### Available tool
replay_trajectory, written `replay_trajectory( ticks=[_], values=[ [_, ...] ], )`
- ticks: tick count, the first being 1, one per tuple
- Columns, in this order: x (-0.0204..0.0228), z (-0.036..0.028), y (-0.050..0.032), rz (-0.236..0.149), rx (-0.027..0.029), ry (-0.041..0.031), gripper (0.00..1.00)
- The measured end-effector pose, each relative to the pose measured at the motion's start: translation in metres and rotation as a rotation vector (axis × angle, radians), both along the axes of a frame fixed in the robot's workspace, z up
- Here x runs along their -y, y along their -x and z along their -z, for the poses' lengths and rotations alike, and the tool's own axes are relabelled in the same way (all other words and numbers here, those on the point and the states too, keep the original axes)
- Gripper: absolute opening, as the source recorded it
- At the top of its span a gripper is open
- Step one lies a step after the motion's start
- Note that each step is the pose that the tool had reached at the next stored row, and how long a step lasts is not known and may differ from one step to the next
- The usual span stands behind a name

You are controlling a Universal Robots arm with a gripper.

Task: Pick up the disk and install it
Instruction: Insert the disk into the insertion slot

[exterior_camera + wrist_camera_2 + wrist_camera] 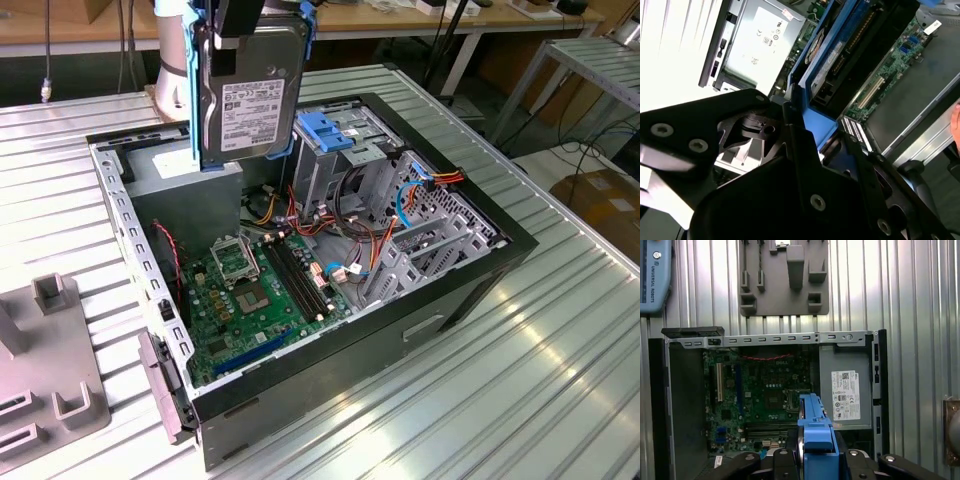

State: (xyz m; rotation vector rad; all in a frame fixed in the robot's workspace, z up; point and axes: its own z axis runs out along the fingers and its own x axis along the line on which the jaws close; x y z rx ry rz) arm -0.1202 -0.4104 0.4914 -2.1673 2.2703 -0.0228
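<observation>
Your ribbed metal counter carries the open computer case, which lies on its side with the motherboard exposed. In one corner sits the grey power supply box. In the exterior view, the metal drive cage stands to its right, topped by a blue clip.

The disk hangs upright above the open case, apart from everything in it. The tool is clamped on its upper end, pinching the blue carrier frame.

Expect the disk to be dense and rigid, with smooth metal faces that could slip. It is likely sensitive to knocks, so take it squarely by the plastic rails, which probably give a little.

The disk carries a white barcode label, and the box has a white sticker.
</observation>
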Motion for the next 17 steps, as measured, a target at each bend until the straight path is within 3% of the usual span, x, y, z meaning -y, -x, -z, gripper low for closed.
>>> replay_trajectory(
  ticks=[6,11,17],
  values=[
    [0.0117,0.0000,0.0000,0.000,-0.0001,0.0001,0.37],
    [0.0264,0.0000,0.0000,0.000,-0.0002,0.0000,0.37],
    [0.0395,0.0000,-0.0002,0.000,-0.0004,0.0000,0.37]
  ],
)
